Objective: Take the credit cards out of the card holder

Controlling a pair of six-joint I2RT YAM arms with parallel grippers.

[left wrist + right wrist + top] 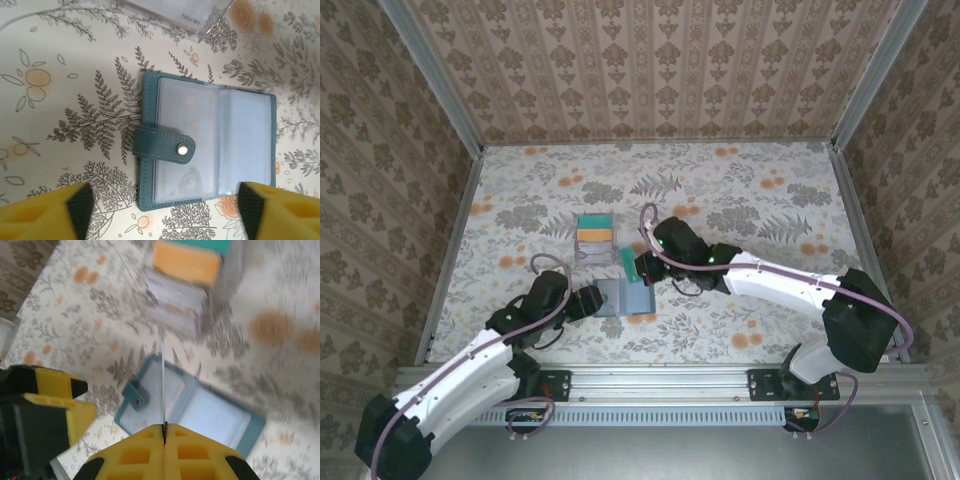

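1. A pale grey tray is set on the floral tabletop just beyond the card holder. An orange card and a teal card are held in it.
2. The card holder is laid open and flat on the tabletop between the two arms.
3. The right gripper is clenched on a thin credit card. The card is held upright over the holder and is seen edge-on, teal in the top view.
4. The left gripper is spread wide with nothing grasped. The holder is framed between its yellow fingers.
5. The tray is blurred in the right wrist view and cropped in the left. What lies inside the sleeves cannot be made out.
6. The cover is stitched and dark teal, the sleeves glossy blue-grey. A strap with a metal stud is folded across one page.
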